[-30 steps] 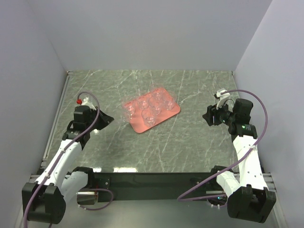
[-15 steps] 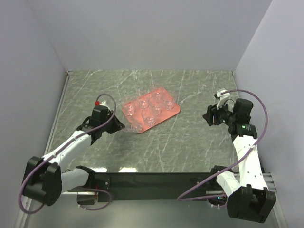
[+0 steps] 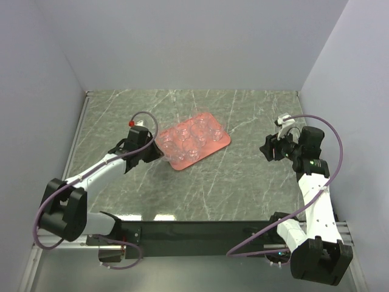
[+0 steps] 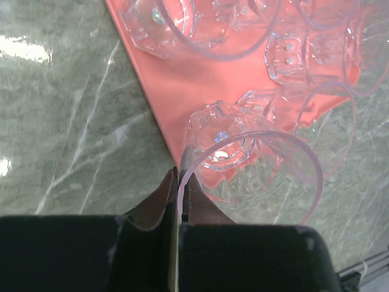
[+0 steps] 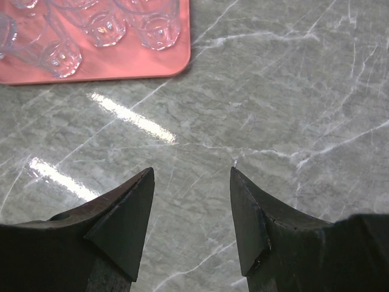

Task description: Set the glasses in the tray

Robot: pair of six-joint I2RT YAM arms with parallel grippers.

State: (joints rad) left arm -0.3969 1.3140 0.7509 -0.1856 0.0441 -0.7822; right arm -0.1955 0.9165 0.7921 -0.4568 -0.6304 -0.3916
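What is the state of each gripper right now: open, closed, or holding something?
Left gripper: closed, pinching the rim of one glass.
Right gripper: open, holding nothing.

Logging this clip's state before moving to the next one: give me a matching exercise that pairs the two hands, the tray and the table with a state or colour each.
Column one:
1. left hand
2. right hand
3. tray
4. table

Column two:
A. open, nothing between its fingers
B. salmon pink, with other glasses standing in it
C. shut on the rim of a glass
D. grey-green with pale marble veins

Pairs: 1-C, 2-A, 3-B, 4-D
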